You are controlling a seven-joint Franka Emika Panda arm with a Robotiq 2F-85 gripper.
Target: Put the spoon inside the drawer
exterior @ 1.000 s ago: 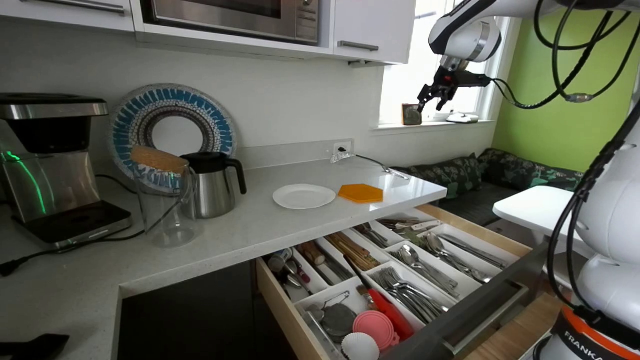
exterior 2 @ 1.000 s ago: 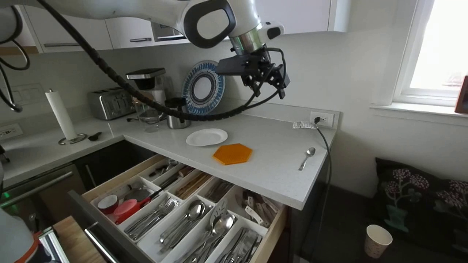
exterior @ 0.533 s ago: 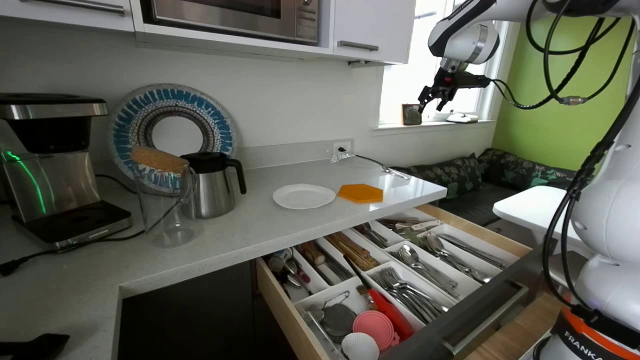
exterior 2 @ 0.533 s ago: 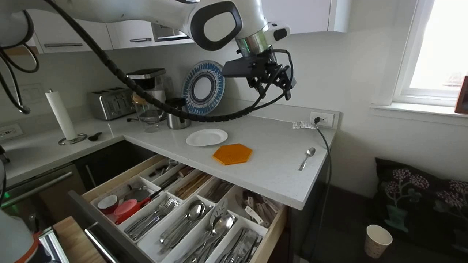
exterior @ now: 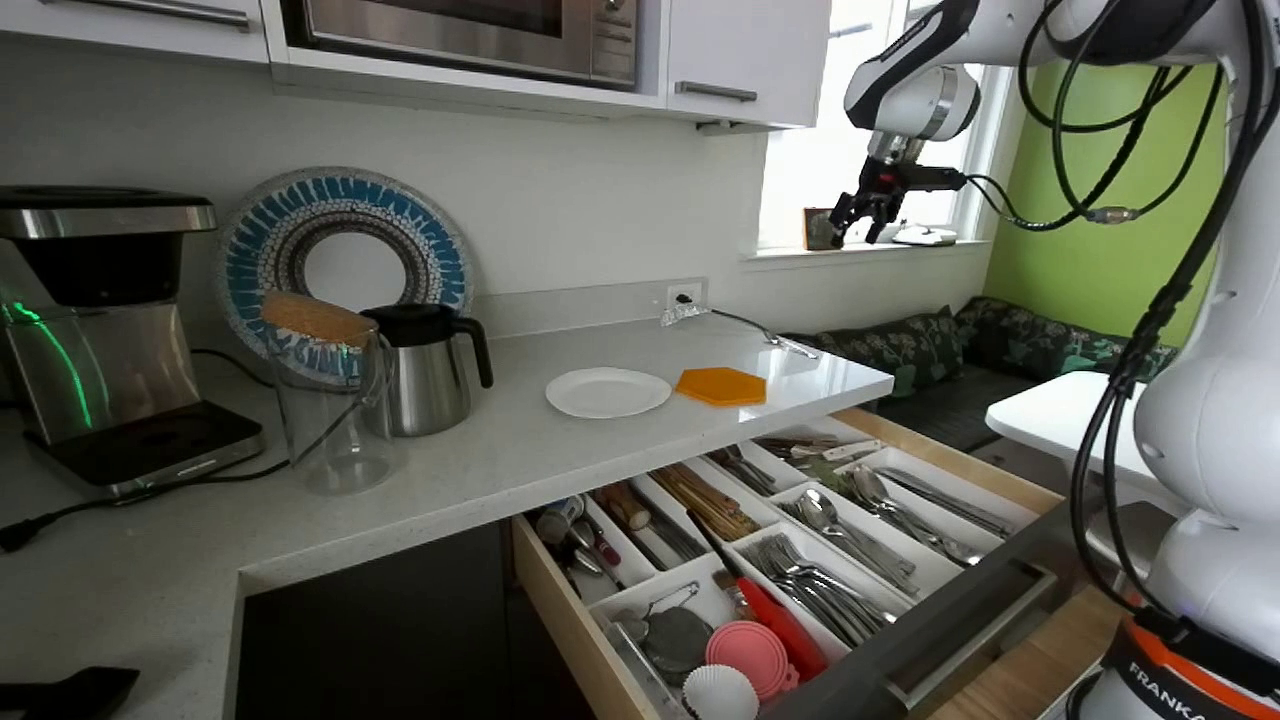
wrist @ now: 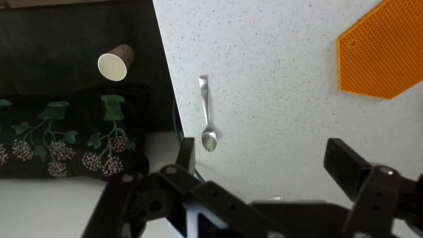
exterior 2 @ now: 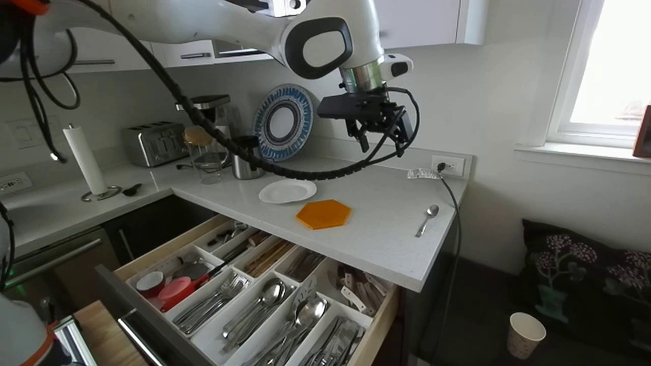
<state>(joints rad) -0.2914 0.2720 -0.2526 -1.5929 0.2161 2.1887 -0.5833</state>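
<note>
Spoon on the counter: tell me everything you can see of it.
The spoon is shiny, seemingly stainless steel, with an oval bowl and a slim handle broadening at its end. It lies flat on the speckled white counter, near the edge, bowl toward the wall outlet. Only the counter touches it; the open jaws are clear of it. Whether the bowl faces up I can't tell.

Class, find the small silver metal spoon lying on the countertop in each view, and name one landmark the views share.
In an exterior view: spoon, right of centre, near mid-height.
In an exterior view: spoon, right of centre, below mid-height.
In the wrist view: spoon, near centre, bowl end lowest.
Shared landmark: orange hexagonal mat.
</note>
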